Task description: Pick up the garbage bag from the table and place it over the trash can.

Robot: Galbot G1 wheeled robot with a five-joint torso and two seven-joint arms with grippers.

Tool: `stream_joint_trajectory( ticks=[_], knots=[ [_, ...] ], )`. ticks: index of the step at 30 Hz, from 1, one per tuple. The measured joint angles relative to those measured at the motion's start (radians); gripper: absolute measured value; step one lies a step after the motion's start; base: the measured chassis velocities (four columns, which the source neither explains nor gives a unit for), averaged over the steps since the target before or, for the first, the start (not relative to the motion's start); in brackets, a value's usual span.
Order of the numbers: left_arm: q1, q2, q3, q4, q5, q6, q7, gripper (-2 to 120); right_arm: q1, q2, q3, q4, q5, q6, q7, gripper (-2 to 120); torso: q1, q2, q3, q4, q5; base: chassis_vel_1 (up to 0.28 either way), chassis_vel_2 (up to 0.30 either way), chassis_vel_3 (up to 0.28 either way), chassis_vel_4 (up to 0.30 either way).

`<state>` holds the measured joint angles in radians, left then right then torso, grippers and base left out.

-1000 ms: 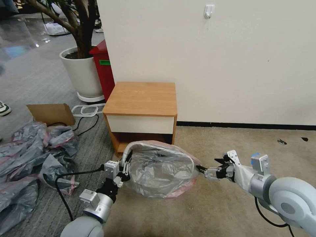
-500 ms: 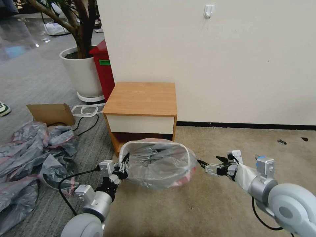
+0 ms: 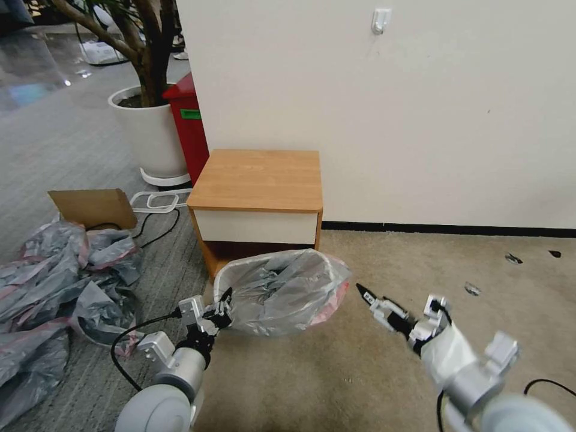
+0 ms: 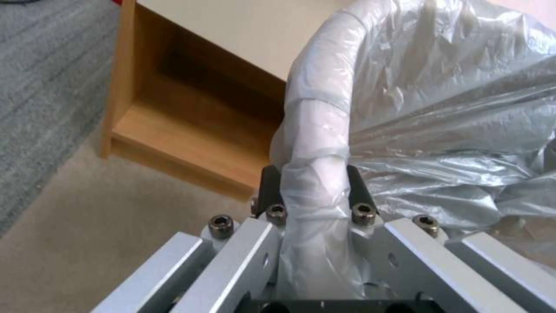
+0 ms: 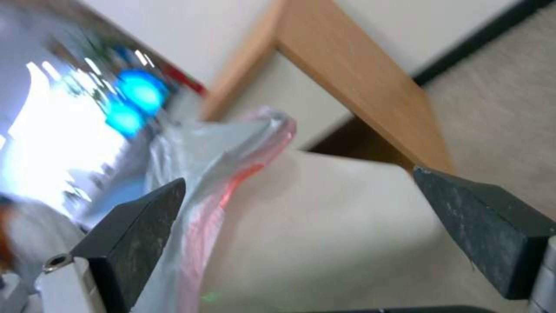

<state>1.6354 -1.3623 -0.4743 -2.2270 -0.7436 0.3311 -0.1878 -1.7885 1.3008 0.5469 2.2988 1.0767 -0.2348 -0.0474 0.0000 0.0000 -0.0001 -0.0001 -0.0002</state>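
The garbage bag (image 3: 282,291), thin grey plastic with a pink-red band, lies over the cream trash can (image 3: 220,277) on the floor in front of the table (image 3: 258,180). My left gripper (image 3: 221,313) is shut on the bag-wrapped rim (image 4: 312,174) at the can's left side, one finger on each side of it. My right gripper (image 3: 367,295) hangs a short way right of the bag, open and holding nothing. In the right wrist view its fingers (image 5: 139,226) stand wide apart, with the bag's loose pink edge (image 5: 232,165) and the can's wall (image 5: 324,234) beyond them.
A heap of grey-and-pink bags (image 3: 54,282) covers the floor at the left, behind it a cardboard piece (image 3: 93,207). A white plant pot (image 3: 150,135) and a red box (image 3: 189,120) stand beside the nightstand. A black cable (image 3: 138,333) trails from the left arm. Open carpet (image 3: 450,264) lies to the right.
The right gripper has let go of the bag's right edge and drawn back and up toward me. The bag's right side has slackened, and bag and can sit slightly farther away.
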Motion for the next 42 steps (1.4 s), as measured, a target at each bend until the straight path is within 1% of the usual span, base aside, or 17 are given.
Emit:
stream_joint_trajectory(
  ticks=[1,2,3,5,14,15,16,20,26,28,30,33,34,35,36,37,42],
  knots=[
    [0.0,-0.002,-0.001,-0.002,-0.005,0.001,-0.001,4,0.002,0.011,-0.006,-0.007,0.0,0.015,-0.011,100,0.0,0.0,0.0,0.0,-0.0001,0.0,0.0,0.0,0.0],
    [0.0,-0.007,-0.002,-0.006,-0.017,0.002,-0.002,4,0.014,0.047,-0.022,-0.027,0.009,0.054,-0.042,100,0.0,0.0,0.0,0.0,0.0,0.0,0.0,0.0,0.0],
    [0.0,-0.007,-0.002,-0.006,-0.017,0.002,-0.002,4,0.014,0.047,-0.022,-0.027,0.009,0.054,-0.042,100,0.0,0.0,0.0,0.0,0.0,0.0,0.0,0.0,0.0],
    [0.0,-0.016,-0.004,-0.008,-0.029,0.003,-0.003,4,0.034,0.099,-0.042,-0.056,0.042,0.092,-0.075,100,0.0,0.0,0.0,0.0003,0.0,0.0,0.0,0.0,0.0],
    [-0.002,-0.029,-0.006,-0.001,-0.039,0.003,-0.004,4,0.035,0.182,-0.084,-0.11,0.048,0.15,-0.129,98,0.0,0.0,0.0,0.0002,0.0,0.0,0.0,0.0,0.0],
    [-0.003,-0.032,-0.006,0.001,-0.039,0.003,-0.004,4,0.035,0.194,-0.091,-0.114,0.04,0.153,-0.133,96,0.0,0.0,0.0,0.0001,0.0,0.0,0.0,0.0,0.0],
    [-0.004,-0.036,-0.004,0.003,-0.039,0.003,-0.004,4,0.038,0.208,-0.104,-0.116,0.028,0.158,-0.141,92,0.0,0.0,0.0,0.0001,0.0,0.0,0.0,0.0,0.0],
    [-0.004,-0.041,-0.002,0.007,-0.039,0.003,-0.003,4,0.043,0.224,-0.121,-0.116,0.014,0.16,-0.144,86,0.0,0.0,0.0,0.0001,0.0,0.0,0.0,0.0,0.0],
    [-0.004,-0.042,-0.001,0.014,-0.038,0.003,-0.002,4,0.047,0.242,-0.141,-0.11,-0.008,0.161,-0.144,83,0.0,0.0,0.0,0.0001,0.0001,0.0,0.0,0.0,0.0],
    [-0.004,-0.042,0.0,0.017,-0.037,0.003,-0.002,4,0.05,0.251,-0.148,-0.106,-0.016,0.161,-0.144,74,0.0,0.0,0.0,0.0001,0.0001,0.0,0.0,0.0,0.0],
    [-0.003,-0.043,0.001,0.018,-0.036,0.003,-0.002,4,0.05,0.254,-0.152,-0.106,-0.022,0.161,-0.143,71,0.0,0.0,0.0,0.0001,0.0001,0.0,0.0,0.0,0.0],
    [-0.002,-0.046,0.004,0.018,-0.036,0.002,-0.001,4,0.049,0.257,-0.162,-0.106,-0.036,0.163,-0.143,58,0.0,0.0,0.0,0.0001,0.0001,0.0,0.0,0.0,0.0],
    [-0.002,-0.046,0.004,0.018,-0.036,0.002,-0.001,4,0.049,0.257,-0.162,-0.106,-0.036,0.163,-0.143,58,0.0,0.0,0.0,0.0001,0.0001,0.0,0.0,0.0,0.0],
    [-0.002,-0.047,0.004,0.018,-0.036,0.002,-0.001,4,0.047,0.258,-0.166,-0.106,-0.041,0.163,-0.144,51,0.0,0.0,0.0,0.0001,0.0002,0.0,0.0,0.0,0.0],
    [-0.002,-0.047,0.005,0.018,-0.036,0.002,-0.001,4,0.047,0.259,-0.166,-0.106,-0.042,0.163,-0.144,51,0.0,0.0,0.0,0.0001,0.0002,0.0,0.0,0.0,0.0],
    [-0.001,-0.048,0.005,0.018,-0.036,0.002,-0.001,4,0.047,0.26,-0.169,-0.106,-0.046,0.164,-0.144,43,0.0,0.0,0.0,0.0001,0.0002,0.0,0.0,0.0,0.0],
    [0.0,-0.048,0.006,0.014,-0.036,0.002,0.0,4,0.046,0.262,-0.175,-0.106,-0.054,0.17,-0.146,37,0.0,0.0,0.0,0.0001,0.0002,0.0,0.0,0.0,0.0]
  ],
)
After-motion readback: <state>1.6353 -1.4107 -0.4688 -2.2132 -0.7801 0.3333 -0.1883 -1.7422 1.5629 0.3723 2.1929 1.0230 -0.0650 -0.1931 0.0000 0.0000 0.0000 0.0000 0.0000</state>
